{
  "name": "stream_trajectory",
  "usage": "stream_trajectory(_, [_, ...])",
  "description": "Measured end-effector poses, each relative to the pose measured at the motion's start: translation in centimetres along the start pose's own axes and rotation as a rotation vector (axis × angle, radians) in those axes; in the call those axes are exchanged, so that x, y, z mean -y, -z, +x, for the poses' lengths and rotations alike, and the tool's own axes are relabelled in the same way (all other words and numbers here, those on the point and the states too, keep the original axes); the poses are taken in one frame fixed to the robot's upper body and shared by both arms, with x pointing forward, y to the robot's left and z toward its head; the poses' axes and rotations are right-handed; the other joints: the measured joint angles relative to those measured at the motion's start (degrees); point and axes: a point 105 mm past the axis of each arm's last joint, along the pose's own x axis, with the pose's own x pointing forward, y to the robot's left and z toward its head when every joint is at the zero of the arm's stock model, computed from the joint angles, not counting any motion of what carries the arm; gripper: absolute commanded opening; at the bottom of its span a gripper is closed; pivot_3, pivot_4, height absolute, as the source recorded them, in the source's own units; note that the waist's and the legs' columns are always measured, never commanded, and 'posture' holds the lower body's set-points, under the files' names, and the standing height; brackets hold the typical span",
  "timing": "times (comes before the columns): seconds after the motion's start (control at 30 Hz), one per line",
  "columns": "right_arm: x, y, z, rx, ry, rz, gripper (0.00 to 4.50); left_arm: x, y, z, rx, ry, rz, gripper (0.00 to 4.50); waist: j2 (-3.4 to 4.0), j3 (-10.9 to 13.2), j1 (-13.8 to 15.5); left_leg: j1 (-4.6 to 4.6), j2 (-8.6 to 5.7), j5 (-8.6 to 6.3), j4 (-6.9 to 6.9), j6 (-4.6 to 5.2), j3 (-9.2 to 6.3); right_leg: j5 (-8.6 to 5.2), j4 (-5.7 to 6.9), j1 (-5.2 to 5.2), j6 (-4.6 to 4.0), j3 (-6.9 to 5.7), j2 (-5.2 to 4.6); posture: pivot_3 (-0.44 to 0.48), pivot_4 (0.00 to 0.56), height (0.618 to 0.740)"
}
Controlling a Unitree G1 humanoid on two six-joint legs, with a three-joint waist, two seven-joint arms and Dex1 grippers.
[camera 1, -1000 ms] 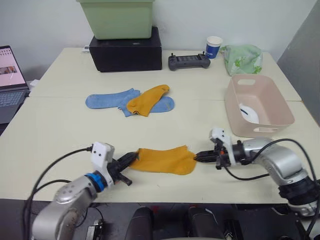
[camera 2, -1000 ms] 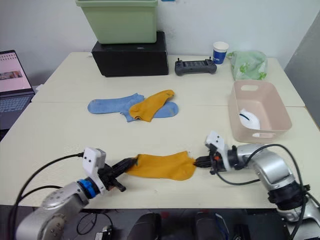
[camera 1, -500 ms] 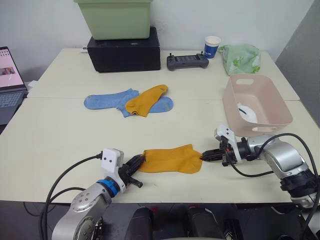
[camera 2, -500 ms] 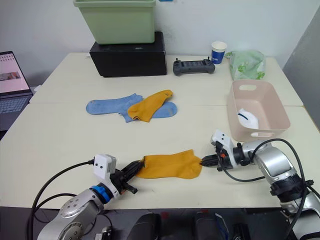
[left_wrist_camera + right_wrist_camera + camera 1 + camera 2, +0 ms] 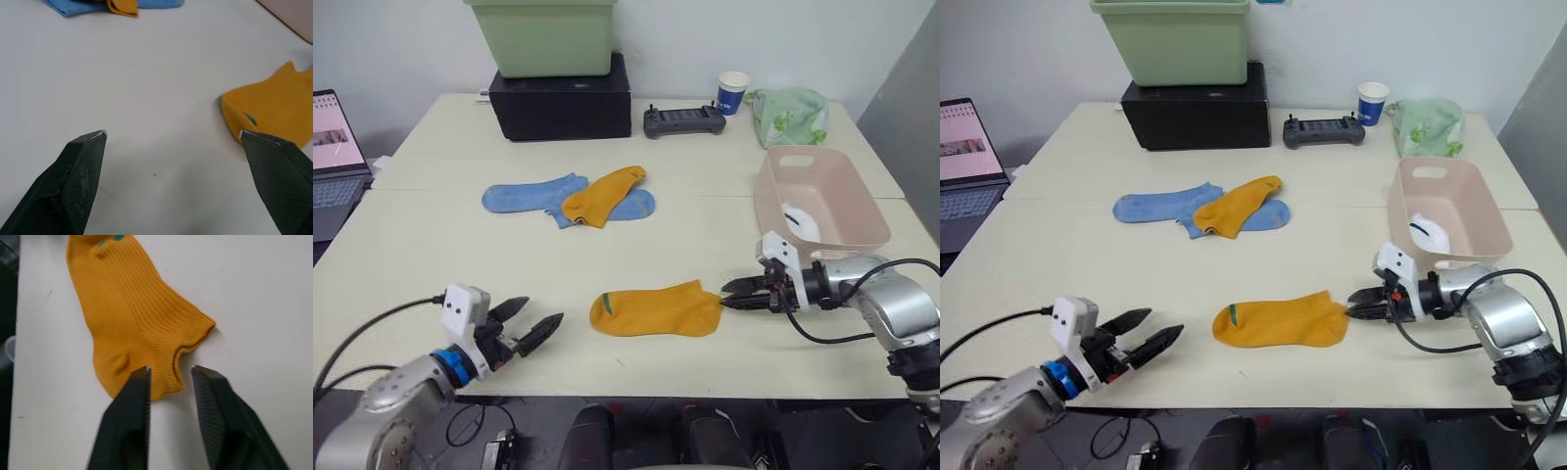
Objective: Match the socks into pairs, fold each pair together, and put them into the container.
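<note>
Both tools have just let go of the orange sock (image 5: 656, 309), which now lies flat on the table (image 5: 411, 255) between the wide-spread left tool (image 5: 530, 320) and the slightly parted right tool (image 5: 732, 294), ready for pairing.

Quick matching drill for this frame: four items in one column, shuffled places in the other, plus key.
Items:
1. near orange sock
2. white sock
3. far orange sock
4. paper cup

Places:
A. inside the pink tub
B. lying over the blue socks
C. flat on the table between the left gripper and the right gripper
D. far edge of the table, beside the controller

Pairs: 1-C, 2-A, 3-B, 4-D
</note>
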Motion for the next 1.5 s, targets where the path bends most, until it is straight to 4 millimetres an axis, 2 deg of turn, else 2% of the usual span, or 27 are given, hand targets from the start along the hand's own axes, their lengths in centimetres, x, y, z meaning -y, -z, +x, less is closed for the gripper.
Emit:
stream_trajectory(0.1, [0.4,-0.6,-0.4,0.014,0.036,-0.051,3.48,-0.1,-1.7,0.9,0.027,0.046,0.062,4.50,0.00,0.00,-0.03,-0.01,0.01,0.00,0.00,0.00,0.02,0.00,-0.01,-0.01,0.00,0.01,0.00,0.000,0.150,0.740])
stream_trajectory(0.17, [0.4,-1.3,-0.5,0.031,0.042,-0.082,3.48,0.2,-3.0,1.9,0.047,0.088,0.119,4.50,0.00,0.00,-0.03,-0.02,0.01,0.00,-0.01,-0.01,0.00,0.01,0.00,-0.02,-0.01,0.00,0.00,0.000,0.150,0.740])
stream_trajectory(0.23, [0.3,-3.2,-0.5,0.097,0.050,-0.123,3.48,1.4,-4.4,3.1,0.070,0.165,0.197,4.50,0.00,0.00,-0.03,-0.02,0.01,0.01,-0.01,-0.02,0.01,0.01,0.00,-0.02,-0.01,0.01,0.01,0.000,0.150,0.740])
stream_trajectory(0.27, [0.0,-4.3,-0.3,0.141,0.047,-0.150,3.27,2.1,-5.1,3.7,0.084,0.204,0.233,4.50,0.00,0.00,-0.06,-0.01,0.02,0.01,-0.01,-0.02,0.01,0.01,0.01,0.00,-0.01,0.01,0.01,0.000,0.150,0.740])
stream_trajectory(0.3, [-0.3,-5.1,0.0,0.178,0.038,-0.169,3.04,2.7,-5.5,4.2,0.092,0.235,0.264,4.32,0.00,0.00,-0.12,-0.01,0.02,0.01,-0.01,-0.02,0.02,0.01,0.00,0.00,-0.01,0.01,0.01,0.000,0.150,0.740])
stream_trajectory(0.4, [-1.5,-6.5,2.1,0.284,0.028,-0.193,2.13,5.2,-5.4,6.1,0.075,0.355,0.370,3.56,0.00,0.00,-0.14,-0.02,0.02,0.02,-0.02,-0.03,0.00,0.01,0.00,-0.02,-0.01,0.01,0.02,0.000,0.150,0.740])
stream_trajectory(0.47, [-2.3,-6.1,4.2,0.319,0.035,-0.183,1.46,6.7,-4.6,7.6,0.067,0.402,0.401,2.94,0.00,0.00,-0.06,-0.04,0.01,0.02,-0.02,-0.03,0.00,0.01,0.02,-0.05,-0.01,0.00,0.03,0.000,0.150,0.740])
stream_trajectory(0.5, [-2.8,-5.5,5.4,0.323,0.040,-0.180,0.96,7.6,-3.8,8.4,0.060,0.428,0.406,2.50,0.00,0.00,-0.05,-0.04,0.00,0.02,-0.01,-0.03,0.01,0.01,0.02,-0.04,-0.01,0.01,0.03,0.000,0.150,0.740])
stream_trajectory(0.6, [-3.3,-3.7,7.6,0.311,0.071,-0.174,0.00,8.9,-1.5,10.0,0.032,0.457,0.400,1.56,0.00,0.00,-0.07,-0.06,-0.01,0.02,0.03,-0.03,0.06,0.01,0.06,-0.08,-0.01,0.05,0.04,0.000,0.150,0.740])
stream_trajectory(0.73, [-2.6,-1.7,8.0,0.290,0.139,-0.171,0.00,7.6,-0.1,11.0,0.034,0.366,0.399,0.23,0.00,0.00,-0.07,-0.03,0.00,0.01,0.03,-0.01,0.05,0.01,0.10,-0.05,-0.01,0.04,0.03,0.000,0.150,0.740])
stream_trajectory(0.77, [-2.5,-1.1,7.9,0.283,0.147,-0.176,0.00,7.4,0.3,11.0,0.034,0.357,0.396,0.03,0.00,0.00,-0.06,-0.02,0.00,0.01,0.02,-0.01,0.05,0.01,0.09,-0.04,-0.01,0.04,0.03,0.000,0.150,0.740])
stream_trajectory(0.83, [-2.3,0.5,7.5,0.243,0.164,-0.179,0.00,6.9,1.5,10.8,0.019,0.343,0.386,0.03,0.00,0.00,-0.04,-0.02,0.01,0.01,0.01,-0.02,0.05,0.01,0.06,-0.04,-0.01,0.03,0.03,0.000,0.150,0.740])
stream_trajectory(0.9, [-2.1,1.1,6.8,0.241,0.183,-0.198,0.00,6.1,2.3,10.3,0.011,0.319,0.374,0.03,0.00,-0.01,-0.09,0.02,0.02,0.01,0.02,-0.02,0.05,0.01,0.07,-0.01,-0.01,0.04,0.01,0.000,0.150,0.740])
stream_trajectory(1.1, [-0.9,2.1,4.5,0.214,0.243,-0.204,0.00,3.7,2.1,9.1,0.026,0.247,0.376,0.03,0.01,-0.01,-0.10,0.10,0.01,0.01,0.01,-0.02,0.04,0.01,0.12,0.05,-0.01,0.03,0.01,0.000,0.150,0.740])
stream_trajectory(1.17, [-0.7,1.6,3.8,0.246,0.244,-0.189,0.00,3.4,1.5,8.7,0.040,0.243,0.375,0.03,0.01,-0.01,-0.09,0.08,0.03,0.01,0.01,-0.02,0.03,0.01,0.11,0.04,-0.01,0.03,0.01,0.000,0.150,0.740])
stream_trajectory(1.27, [-1.4,-0.2,3.3,0.322,0.201,-0.202,0.00,4.4,-0.5,8.1,0.102,0.284,0.402,0.03,0.01,-0.01,-0.10,0.07,0.05,0.01,0.00,-0.02,0.01,0.01,0.10,0.05,-0.01,0.02,0.01,0.000,0.150,0.740])
stream_trajectory(1.37, [-2.7,-1.7,4.3,0.362,0.139,-0.230,0.00,6.3,-1.8,7.6,0.137,0.366,0.454,0.03,0.01,-0.01,-0.14,0.09,0.04,0.01,-0.01,-0.02,0.02,0.01,0.10,0.06,-0.01,0.02,0.01,0.000,0.150,0.740])
stream_trajectory(1.43, [-3.8,-1.9,5.6,0.369,0.088,-0.230,0.00,7.2,-1.3,7.7,0.121,0.410,0.462,0.03,0.02,-0.01,-0.12,0.10,0.02,0.01,-0.01,-0.02,0.03,0.01,0.09,0.06,-0.01,0.04,0.02,0.000,0.150,0.740])
stream_trajectory(1.5, [-4.9,-1.6,7.2,0.352,0.043,-0.237,0.00,8.2,0.7,7.9,0.057,0.455,0.452,0.03,0.02,-0.01,-0.16,0.09,0.01,0.01,-0.01,-0.02,0.04,0.01,0.09,0.04,-0.01,0.05,0.03,0.000,0.150,0.740])
